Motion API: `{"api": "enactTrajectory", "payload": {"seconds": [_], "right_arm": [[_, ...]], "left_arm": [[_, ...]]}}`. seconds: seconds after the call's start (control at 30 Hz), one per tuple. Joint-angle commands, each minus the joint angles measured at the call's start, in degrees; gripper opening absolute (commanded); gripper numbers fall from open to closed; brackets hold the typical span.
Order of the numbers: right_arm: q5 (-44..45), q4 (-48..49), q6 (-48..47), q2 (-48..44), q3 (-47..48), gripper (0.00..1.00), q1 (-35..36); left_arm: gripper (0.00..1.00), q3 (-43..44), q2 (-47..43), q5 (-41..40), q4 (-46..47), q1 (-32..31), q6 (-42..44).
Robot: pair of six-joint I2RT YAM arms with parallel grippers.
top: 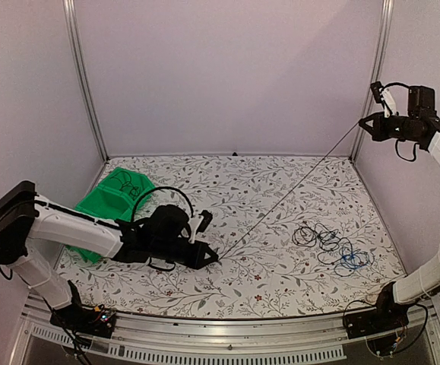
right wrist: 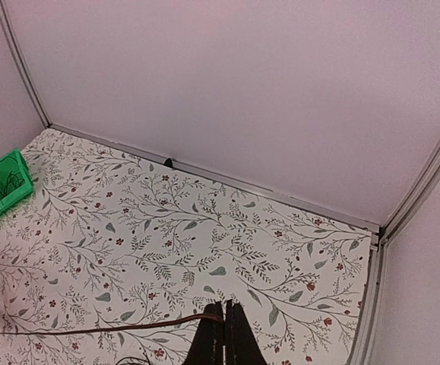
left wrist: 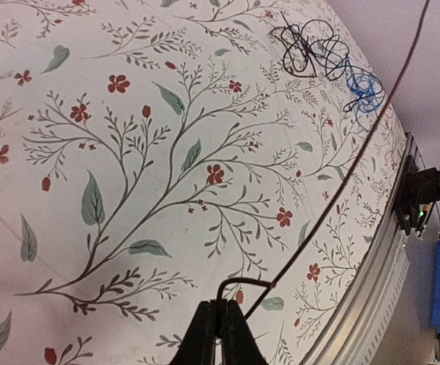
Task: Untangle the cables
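Cloth (top: 265, 281) is showing white, printed with grey-green leafy sprigs and small red flowers. Bin (top: 109, 199) is reading bright green. Tangle (top: 318, 236) is showing black, with one blue cable (top: 350, 261). Taut cable (top: 295, 185) is looking dark brown.

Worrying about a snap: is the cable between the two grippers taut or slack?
Taut: the dark cable runs straight from the left gripper up to the raised right gripper.

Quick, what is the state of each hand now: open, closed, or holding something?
Left hand: closed, holding one end of the dark cable.
Right hand: closed, holding the other end of it, raised, so it runs taut.
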Motion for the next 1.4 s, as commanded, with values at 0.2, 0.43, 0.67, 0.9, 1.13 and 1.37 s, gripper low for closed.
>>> {"api": "enactTrajectory", "payload": {"seconds": [0.2,0.43,0.67,0.9,1.13,1.37], "right_arm": [[-3.12,3.36,4.89,3.78,4.50,0.00,-3.24],[-13.41,-0.35,-2.27,-0.29,-8.04,0.00,5.98],[-13.84,-0.62,-3.61,-3.79,-14.19,0.00,16.53],[-15.56,-4.65,-5.85,-1.60,-8.00,0.00,19.75],[-15.66,-7.29,-7.31,0.35,-2.75,0.00,24.59],[-15.38,-9.80,-8.85,0.29,-1.39,0.00,26.83]], "left_arm": [[0.00,-10.11,-11.45,-10.61,-13.31,-2.60,-6.00],[0.00,8.46,-12.40,-20.58,-22.10,-2.30,4.78],[0.32,22.36,-10.82,-22.07,-21.33,-1.37,10.37],[0.57,24.17,-7.53,-16.70,-0.89,-2.87,20.41],[0.58,38.42,5.18,-13.99,2.41,-3.64,27.60],[0.54,48.72,14.08,-16.80,1.19,-4.20,32.80]]}}
